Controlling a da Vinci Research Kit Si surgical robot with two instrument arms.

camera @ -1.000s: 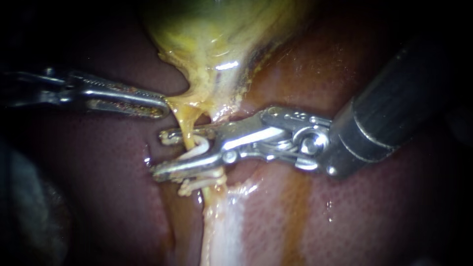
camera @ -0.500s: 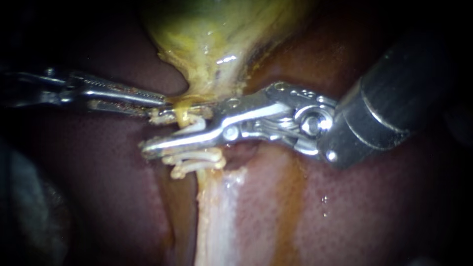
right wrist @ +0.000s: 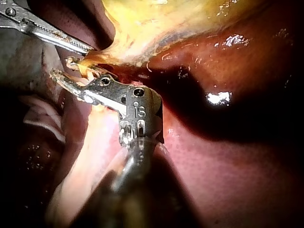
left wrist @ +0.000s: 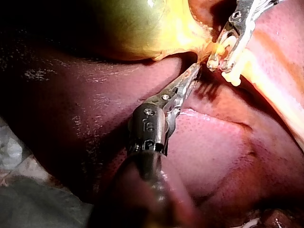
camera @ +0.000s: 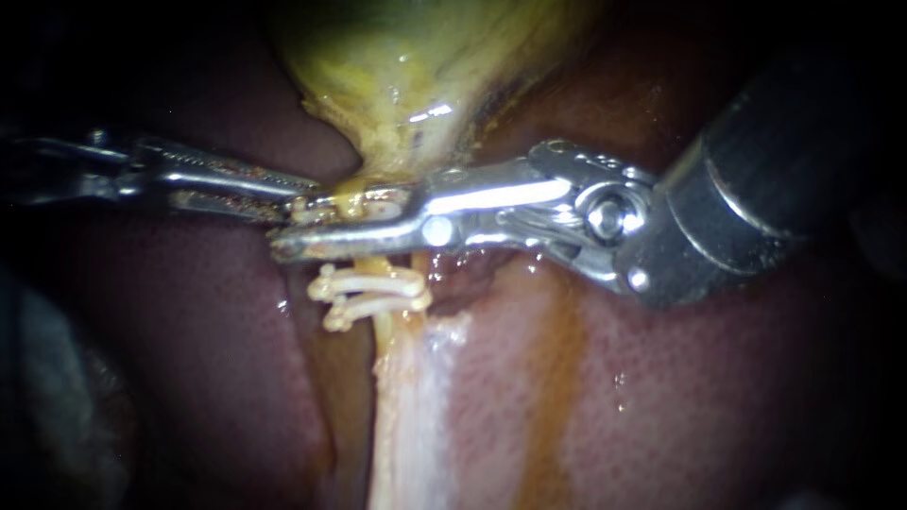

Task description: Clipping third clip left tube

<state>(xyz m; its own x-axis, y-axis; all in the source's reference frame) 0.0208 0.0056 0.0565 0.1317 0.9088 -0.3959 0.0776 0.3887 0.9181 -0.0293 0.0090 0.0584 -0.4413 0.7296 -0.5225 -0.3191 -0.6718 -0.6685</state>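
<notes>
Wet, dark red liver (camera: 709, 397) fills the background. Your right instrument (camera: 312, 229) has its jaws squeezed almost together on a pale clip (camera: 376, 201) set across the tube (camera: 385, 345), just under the gallbladder (camera: 406, 85). Two more clips (camera: 373, 291) sit on the tube just below those jaws. Your left instrument (camera: 283, 196) reaches the yellow tissue beside them; you cannot tell its grip.

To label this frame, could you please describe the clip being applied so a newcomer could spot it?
From the yellow-green gallbladder, follow its neck down to the pale tube. The new clip sits highest on it, squeezed between my right instrument's jaws; the two other clips lie bare below.
</notes>
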